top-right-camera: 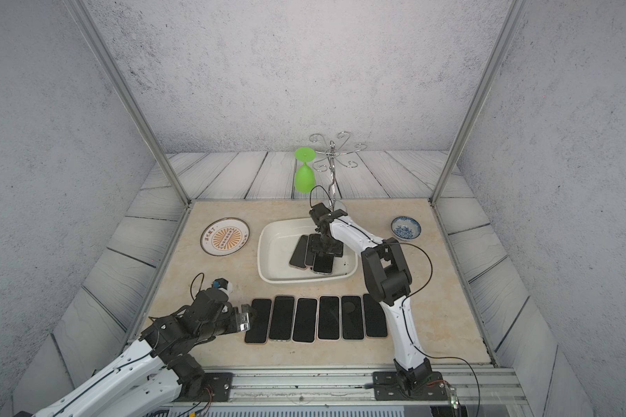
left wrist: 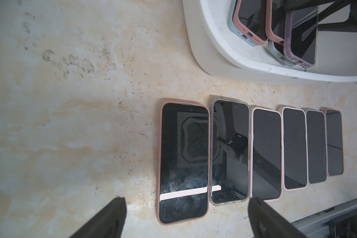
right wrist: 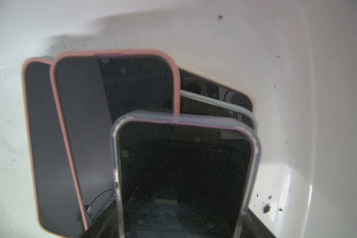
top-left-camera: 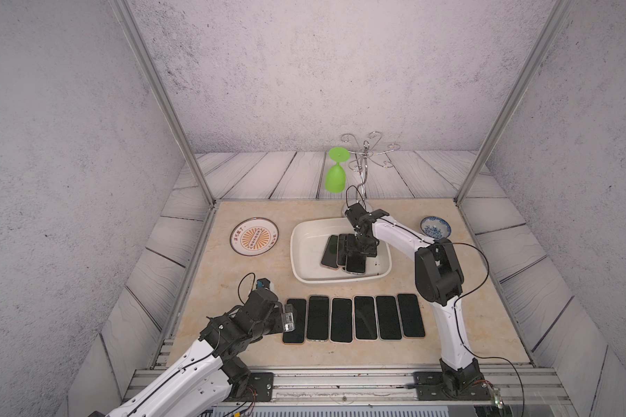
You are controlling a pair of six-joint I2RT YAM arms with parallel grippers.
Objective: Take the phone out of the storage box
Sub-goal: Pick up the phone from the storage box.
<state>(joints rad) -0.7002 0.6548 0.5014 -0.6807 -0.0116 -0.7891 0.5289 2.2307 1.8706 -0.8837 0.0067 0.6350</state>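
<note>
The white storage box (top-left-camera: 297, 252) (top-right-camera: 264, 252) sits mid-table and holds several overlapping phones, screens up. On top lies a phone (right wrist: 183, 175) (top-left-camera: 355, 265) in a clear case. My right gripper (right wrist: 173, 222) (top-left-camera: 358, 252) reaches down into the box, its fingers pressed against both long edges of that phone. Two pink-cased phones (right wrist: 111, 86) lie under it. My left gripper (left wrist: 187, 198) (top-left-camera: 289, 317) hovers open and empty over the near-left table, beside the end of a row of phones (top-left-camera: 355, 317).
Several phones lie side by side in a row (left wrist: 266, 152) in front of the box. An orange-patterned plate (top-left-camera: 254, 236) is at the left and a blue-and-white bowl (top-left-camera: 435, 227) at the right. A green glass (top-left-camera: 335, 177) hangs on a wire rack (top-left-camera: 365, 155) behind.
</note>
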